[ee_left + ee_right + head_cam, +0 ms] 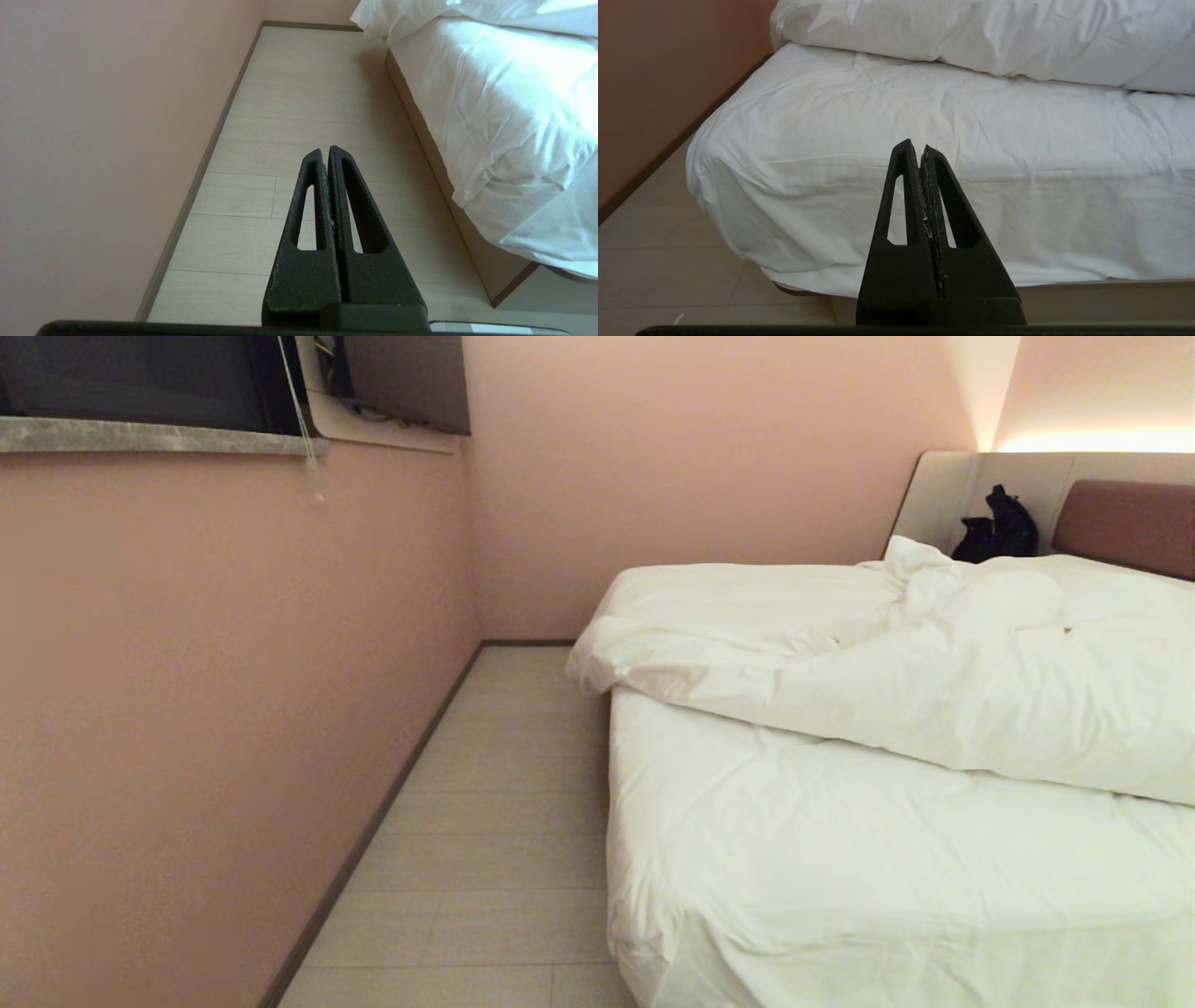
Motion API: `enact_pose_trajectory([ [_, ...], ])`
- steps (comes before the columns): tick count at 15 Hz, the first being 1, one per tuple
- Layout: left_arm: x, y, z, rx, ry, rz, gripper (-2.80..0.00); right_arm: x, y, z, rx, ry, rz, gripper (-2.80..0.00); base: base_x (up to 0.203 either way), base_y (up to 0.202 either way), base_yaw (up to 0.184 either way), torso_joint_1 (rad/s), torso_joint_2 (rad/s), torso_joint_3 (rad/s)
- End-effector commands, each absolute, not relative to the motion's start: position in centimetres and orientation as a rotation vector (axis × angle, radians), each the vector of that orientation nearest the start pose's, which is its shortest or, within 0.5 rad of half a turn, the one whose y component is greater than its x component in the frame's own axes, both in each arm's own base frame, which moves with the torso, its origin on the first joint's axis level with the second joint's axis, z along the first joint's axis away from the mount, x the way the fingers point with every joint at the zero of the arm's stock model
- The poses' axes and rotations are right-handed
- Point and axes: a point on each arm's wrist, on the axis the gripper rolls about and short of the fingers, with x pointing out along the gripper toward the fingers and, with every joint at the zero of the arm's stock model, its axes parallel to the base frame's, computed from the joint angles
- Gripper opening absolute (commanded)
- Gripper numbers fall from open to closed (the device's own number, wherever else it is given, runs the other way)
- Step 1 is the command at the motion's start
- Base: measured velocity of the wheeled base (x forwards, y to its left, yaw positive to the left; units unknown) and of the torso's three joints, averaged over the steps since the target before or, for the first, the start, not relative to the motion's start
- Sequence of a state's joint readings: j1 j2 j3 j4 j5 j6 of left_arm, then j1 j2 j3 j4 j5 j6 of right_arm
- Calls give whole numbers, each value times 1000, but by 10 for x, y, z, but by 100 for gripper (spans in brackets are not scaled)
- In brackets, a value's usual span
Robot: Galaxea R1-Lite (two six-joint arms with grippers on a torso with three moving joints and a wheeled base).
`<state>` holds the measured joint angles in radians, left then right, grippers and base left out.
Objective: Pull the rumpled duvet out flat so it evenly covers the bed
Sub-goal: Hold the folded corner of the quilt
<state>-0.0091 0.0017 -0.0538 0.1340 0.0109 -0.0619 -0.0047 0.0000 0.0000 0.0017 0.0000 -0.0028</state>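
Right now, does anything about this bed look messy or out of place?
Yes. The duvet is bunched along the far side of the bed, its edge slanting and one corner hanging over the side, leaving the sheet bare. A black bag sits by the headboard.

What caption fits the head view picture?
Rumpled duvet bunched along the far side of the bed, bare sheet below, floor alongside.
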Motion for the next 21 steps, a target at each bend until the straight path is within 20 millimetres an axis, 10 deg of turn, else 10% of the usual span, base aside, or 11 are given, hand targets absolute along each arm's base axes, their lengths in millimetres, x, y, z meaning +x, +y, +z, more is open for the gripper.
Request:
enact_pose_trajectory([
  [1, -27, 1, 76, -62, 83, 6, -280, -23, 0, 75, -3, 3, -5, -280, 0, 0, 0, 0, 0, 0],
  [12, -27, 1, 76, -60, 83, 9, -280, -23, 0, 75, -3, 3, -5, -280, 0, 0, 0, 0, 0, 0],
  [21, -27, 1, 76, -62, 83, 10, -280, -23, 0, 75, -3, 3, -5, -280, 0, -176, 0, 3, 4, 2],
])
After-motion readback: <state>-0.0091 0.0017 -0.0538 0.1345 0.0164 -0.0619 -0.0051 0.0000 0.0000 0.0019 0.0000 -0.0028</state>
